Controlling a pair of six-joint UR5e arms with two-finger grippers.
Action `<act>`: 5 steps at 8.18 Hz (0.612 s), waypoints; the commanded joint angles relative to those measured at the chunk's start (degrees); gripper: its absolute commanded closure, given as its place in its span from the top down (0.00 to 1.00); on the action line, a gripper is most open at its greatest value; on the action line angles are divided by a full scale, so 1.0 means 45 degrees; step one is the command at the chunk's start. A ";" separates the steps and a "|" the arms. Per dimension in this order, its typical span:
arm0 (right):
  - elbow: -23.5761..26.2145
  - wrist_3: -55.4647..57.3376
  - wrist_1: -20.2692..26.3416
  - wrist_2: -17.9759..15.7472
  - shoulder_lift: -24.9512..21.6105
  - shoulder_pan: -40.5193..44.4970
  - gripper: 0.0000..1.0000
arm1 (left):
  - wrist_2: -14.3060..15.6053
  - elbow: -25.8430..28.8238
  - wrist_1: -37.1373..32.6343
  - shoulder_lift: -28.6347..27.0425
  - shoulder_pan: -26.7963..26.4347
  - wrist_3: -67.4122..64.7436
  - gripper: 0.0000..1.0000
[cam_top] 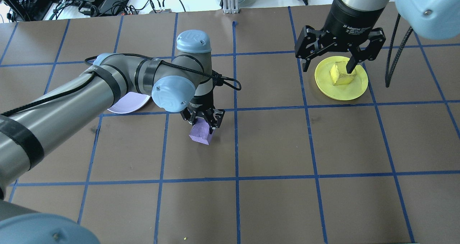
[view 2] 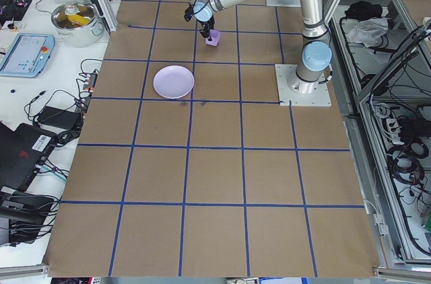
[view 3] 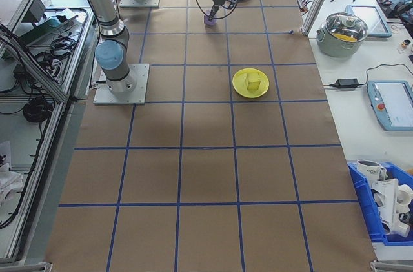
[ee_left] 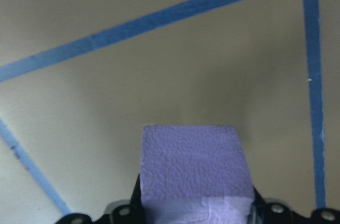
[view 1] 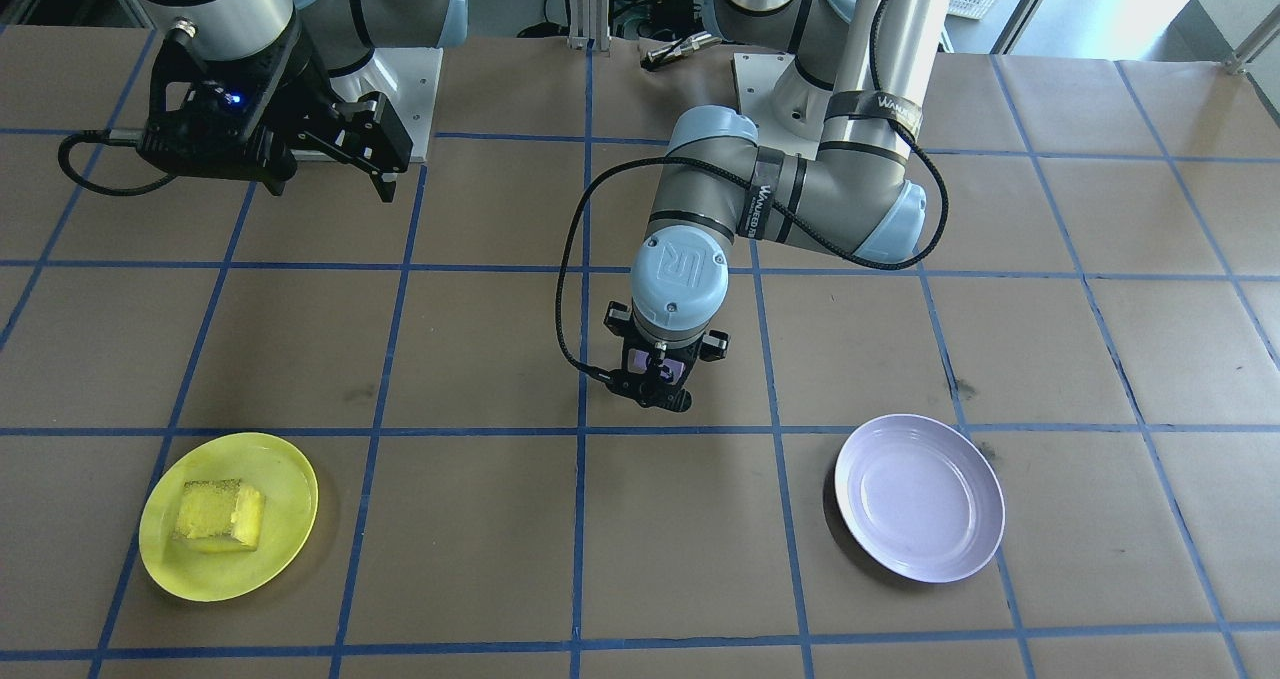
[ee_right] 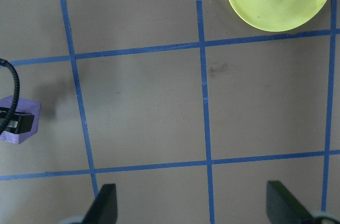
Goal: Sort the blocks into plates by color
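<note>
My left gripper (cam_top: 204, 124) is shut on the pale purple block (cam_top: 199, 133) near the table's middle; the left wrist view shows the block (ee_left: 194, 168) between the jaws, close over the brown surface. Whether it touches the table I cannot tell. The lavender plate (view 1: 920, 497) lies bare about one grid square away, partly hidden by the left arm in the overhead view (cam_top: 125, 105). The yellow block (view 1: 220, 514) rests in the yellow plate (view 1: 290, 469). My right gripper (cam_top: 327, 66) hangs open and high, with nothing in it, and the yellow plate (ee_right: 249, 1) shows at its view's upper edge.
Blue tape lines (view 1: 585, 429) divide the brown table into squares. A metal tool (view 1: 680, 49) lies between the arm bases. Off the table stand a lidded pot (view 3: 346, 30), a tablet (view 3: 390, 101) and a blue bin (view 3: 387, 204).
</note>
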 commanded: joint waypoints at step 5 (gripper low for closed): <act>-0.0012 0.0020 -0.0005 -0.0001 0.0006 0.0000 1.00 | 0.2424 0.2887 -0.0745 0.0835 0.4165 0.3018 0.00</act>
